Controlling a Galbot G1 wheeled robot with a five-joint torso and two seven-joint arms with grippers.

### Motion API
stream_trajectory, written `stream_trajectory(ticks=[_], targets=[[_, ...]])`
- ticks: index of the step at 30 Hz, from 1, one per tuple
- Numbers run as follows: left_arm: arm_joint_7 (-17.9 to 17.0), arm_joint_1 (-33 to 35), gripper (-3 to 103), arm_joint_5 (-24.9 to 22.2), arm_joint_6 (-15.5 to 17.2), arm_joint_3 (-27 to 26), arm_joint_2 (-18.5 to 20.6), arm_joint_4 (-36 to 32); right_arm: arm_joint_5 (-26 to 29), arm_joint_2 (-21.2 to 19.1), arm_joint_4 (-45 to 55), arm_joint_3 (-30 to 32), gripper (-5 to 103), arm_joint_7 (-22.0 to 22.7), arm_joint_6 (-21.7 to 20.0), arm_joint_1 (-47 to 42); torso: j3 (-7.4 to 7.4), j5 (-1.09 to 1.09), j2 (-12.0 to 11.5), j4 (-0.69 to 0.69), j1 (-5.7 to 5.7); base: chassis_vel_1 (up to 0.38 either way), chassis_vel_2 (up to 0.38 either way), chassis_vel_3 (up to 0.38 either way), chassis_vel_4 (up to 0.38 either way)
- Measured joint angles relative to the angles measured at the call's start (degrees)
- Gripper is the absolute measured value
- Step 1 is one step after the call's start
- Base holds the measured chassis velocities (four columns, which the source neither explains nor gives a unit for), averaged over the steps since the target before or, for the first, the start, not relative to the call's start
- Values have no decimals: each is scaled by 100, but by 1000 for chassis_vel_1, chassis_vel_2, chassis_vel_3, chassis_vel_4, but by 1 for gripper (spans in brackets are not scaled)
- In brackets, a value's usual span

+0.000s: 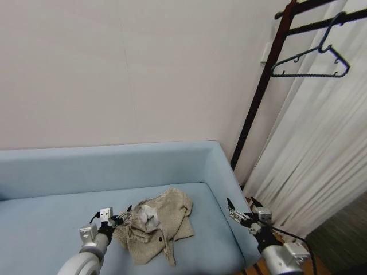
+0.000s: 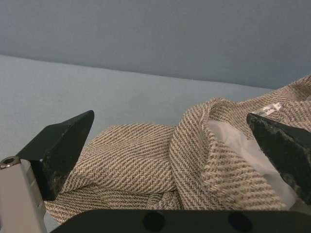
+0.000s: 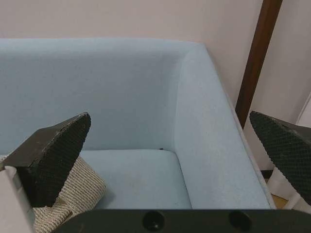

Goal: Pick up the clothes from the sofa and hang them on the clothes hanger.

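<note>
The left claw [image 1: 122,218] is spread wide with the crumpled knit garment [image 1: 159,224] on the sofa [image 1: 57,172] lying just ahead between its 2 fingers [image 2: 60,148], so a shallow close could pinch only 1 loose fold and slip, while the right claw [image 1: 241,206] waits wide, well apart.

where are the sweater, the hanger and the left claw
sweater [image 1: 157,226]: head view, middle of the crumpled knit
hanger [image 1: 309,75]: head view, on its lower bar
left claw [image 1: 124,215]: head view, midway between its open fingertips, at the sweater's edge
</note>
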Motion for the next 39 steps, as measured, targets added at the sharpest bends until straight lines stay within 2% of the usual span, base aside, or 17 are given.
stream_trajectory(ticks=[4, 13, 19, 22, 23, 24, 26, 27, 29, 31, 35, 37, 39], targets=[[3, -237, 100, -166, 114, 277, 112, 330, 27, -50, -29, 53, 100, 75, -21, -91, -1, 0, 0, -8, 0, 0, 0, 0, 0], [133, -525, 100, -381, 134, 692, 82, 623, -18, 17, -52, 48, 100, 121, -20, -129, -1, 0, 0, -6, 0, 0, 0, 0, 0], [150, -819, 102, -492, 283, 895, -10, 791, -19, -68, -79, 90, 100, 155, -20, -139, -1, 0, 0, -6, 0, 0, 0, 0, 0], [150, -885, 100, -498, 297, 937, -28, 856, -16, -88, -86, 99, 100, 167, -20, -139, -1, 0, 0, -6, 0, 0, 0, 0, 0], [143, -939, 91, -499, 309, 966, -45, 915, -12, -99, -88, 107, 100, 176, -20, -144, 0, 0, 0, -6, 0, 0, 0, 0, 0], [131, -965, 87, -499, 318, 977, -50, 953, -12, -101, -88, 109, 100, 178, -20, -149, -1, 0, 0, -6, 0, 0, 0, 0, 0], [125, -990, 87, -499, 323, 990, -55, 992, -12, -102, -89, 112, 103, 179, -19, -151, -1, 0, 0, -6, 0, 0, 0, 0, 0], [123, -1008, 82, -499, 325, 999, -59, 1016, -12, -102, -91, 113, 103, 180, -19, -151, -1, 0, 0, -6, 0, 0, 0, 0, 0], [121, -1095, 70, -508, 341, 1043, -77, 1138, -11, -103, -99, 115, 99, 182, -18, -153, -1, 0, 0, -6, 0, 0, 0, 0, 0], [113, -1142, 70, -510, 354, 1068, -91, 1203, -11, -106, -104, 116, 99, 182, -18, -154, -1, 0, 0, -6, 0, 0, 0, 0, 0], [38, -1298, 48, -499, 377, 1179, -150, 1425, -7, -136, -108, 141, 96, 184, -17, -167, -1, -1, 0, -6, 0, 0, 0, 0, 0], [29, -1307, 48, -493, 377, 1189, -155, 1433, -5, -144, -110, 146, 93, 186, -17, -170, -1, -1, 0, -6, 0, 0, 0, 0, 0], [19, -1298, 37, -463, 375, 1195, -157, 1422, -1, -161, -118, 154, 90, 205, -13, -175, -1, 0, 0, -6, 0, 0, 0, 0, 0]])
